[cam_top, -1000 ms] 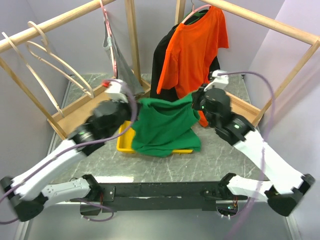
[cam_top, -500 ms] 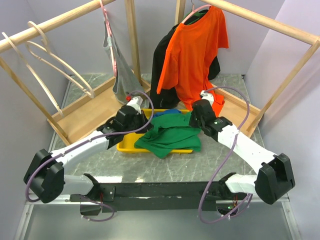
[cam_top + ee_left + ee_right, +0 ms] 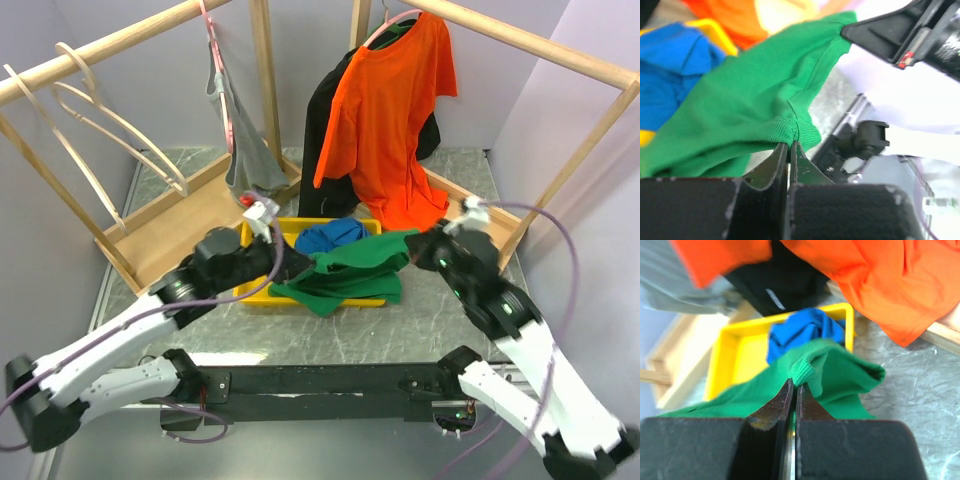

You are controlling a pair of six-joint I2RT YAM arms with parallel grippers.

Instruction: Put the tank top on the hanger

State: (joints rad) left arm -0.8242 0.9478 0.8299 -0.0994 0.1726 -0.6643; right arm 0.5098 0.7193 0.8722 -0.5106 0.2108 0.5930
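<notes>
The bright green tank top (image 3: pixel 345 272) hangs stretched between my two grippers, low over the front of the yellow tray (image 3: pixel 248 291). My left gripper (image 3: pixel 283 262) is shut on its ribbed hem at the left end, seen close in the left wrist view (image 3: pixel 789 145). My right gripper (image 3: pixel 415 243) is shut on a ribbed edge at the right end, seen close in the right wrist view (image 3: pixel 794 382). Pale wood hangers (image 3: pixel 118 122) hang on the left rail, far from both grippers.
A blue garment (image 3: pixel 330 237) lies in the tray. An orange T-shirt (image 3: pixel 385 120) over a black garment (image 3: pixel 322 130) hangs at the back right. A grey tank top (image 3: pixel 245 150) hangs on a pink hanger at the back. A wooden rack frame surrounds the area.
The top was lowered from mid-air. My grippers have both moved toward the front and slightly to the right. The blue garment is now uncovered.
</notes>
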